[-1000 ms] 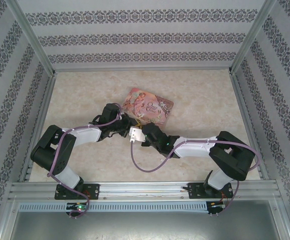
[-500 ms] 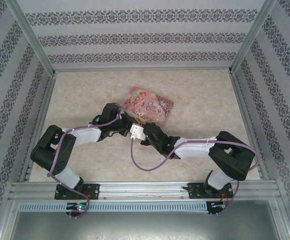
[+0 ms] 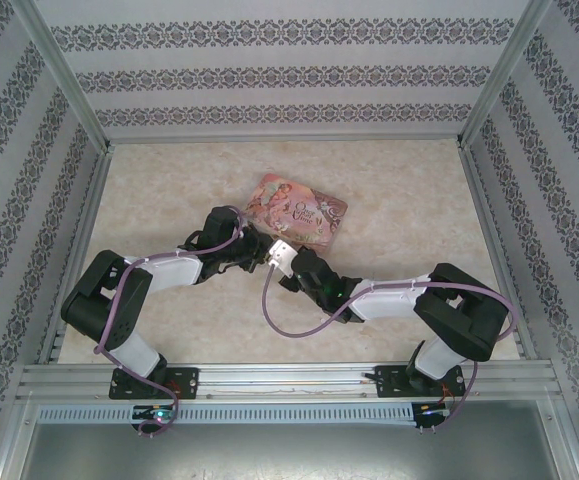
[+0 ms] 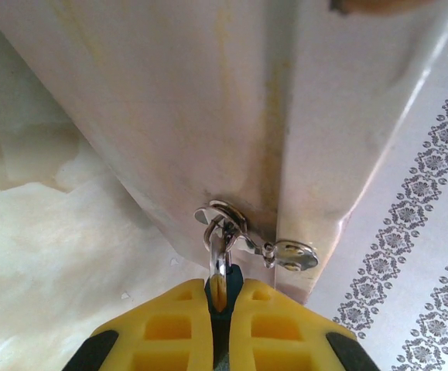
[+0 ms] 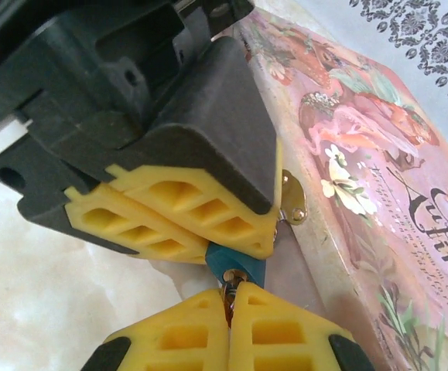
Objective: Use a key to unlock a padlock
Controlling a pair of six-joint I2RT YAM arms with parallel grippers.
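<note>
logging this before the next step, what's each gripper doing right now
left gripper: closed on the padlock, holding its blue body.
right gripper: closed on the key, which meets the padlock's body.

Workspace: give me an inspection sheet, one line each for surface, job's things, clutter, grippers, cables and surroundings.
Surface: pale marbled table.
Job's things: blue padlock hangs by its shackle from the latch of the pink tin; key sits at the padlock's underside, too small to tell how far it is in.
Clutter: nothing seen.
Grippers: left gripper shut on the padlock; right gripper shut on the key, right beside the left one.
Cables: purple cable loops over the table by the right arm; another runs along the left arm.
Surroundings: patterned walls; metal frame rail at the near edge.
</note>
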